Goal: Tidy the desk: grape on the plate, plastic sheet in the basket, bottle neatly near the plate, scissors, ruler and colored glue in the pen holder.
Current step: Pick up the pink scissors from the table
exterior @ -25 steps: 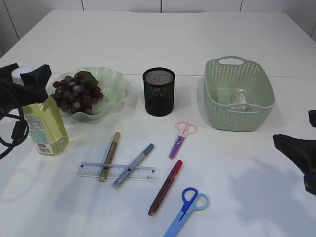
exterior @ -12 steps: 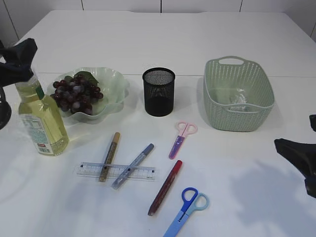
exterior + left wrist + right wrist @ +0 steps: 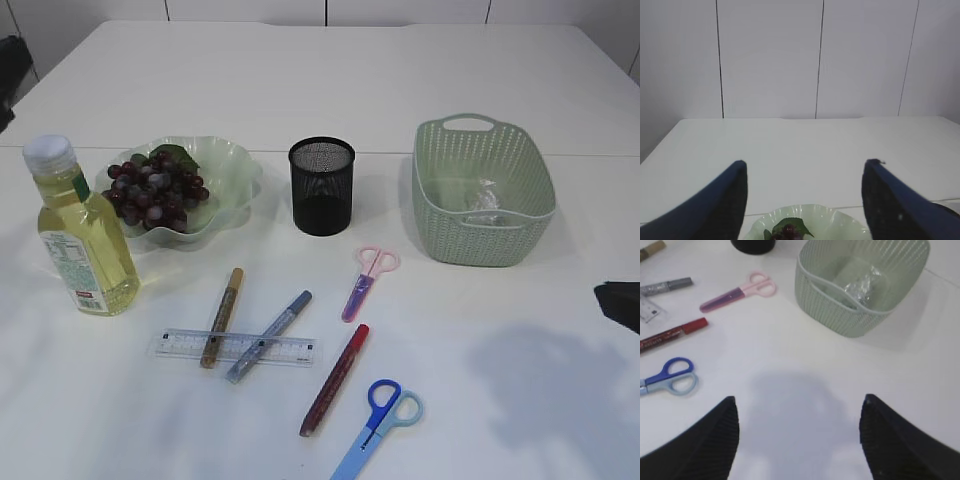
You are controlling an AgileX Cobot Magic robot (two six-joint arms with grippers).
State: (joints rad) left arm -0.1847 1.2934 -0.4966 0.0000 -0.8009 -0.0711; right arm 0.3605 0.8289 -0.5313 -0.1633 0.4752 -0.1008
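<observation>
white table [image 3: 500,60] w/ all items spread on it. bottle [image 3: 82,235] of yellow liquid upright at far left, white cap on, just beside the green wavy plate [image 3: 235,165]; not touched by any claw. grape [image 3: 152,190] bunch lying on the plate, also seen at bottom edge of left wrist view [image 3: 788,231]. black mesh pen holder [image 3: 322,186] upright between plate and basket, nothing seen sticking out of it. green basket [image 3: 440,215] at right w/ crumpled plastic sheet [image 3: 484,200] inside, on its floor; same in right wrist view, sheet [image 3: 862,282] in basket [image 3: 840,320].

in front of the pen holder, flat on table: pink scissors [image 3: 367,277]; clear ruler [image 3: 234,347] w/ gold glue pen [image 3: 222,316] and silver-blue glue pen [image 3: 269,336] both lying across it, touching it; red glue pen [image 3: 335,379] to the right of ruler, apart from it; blue scissors [image 3: 378,420] near the front edge, just beside the red pen tip.

left claw [image 3: 804,200]: fingers wide apart, nothing between, raised above the plate's near rim, pointing to the far wall; in exterior view only a dark bit at top-left edge. right claw [image 3: 797,440]: fingers wide apart, empty, hanging over bare table near the basket, well apart from blue scissors [image 3: 670,380]; in exterior view only a dark piece at right edge.
</observation>
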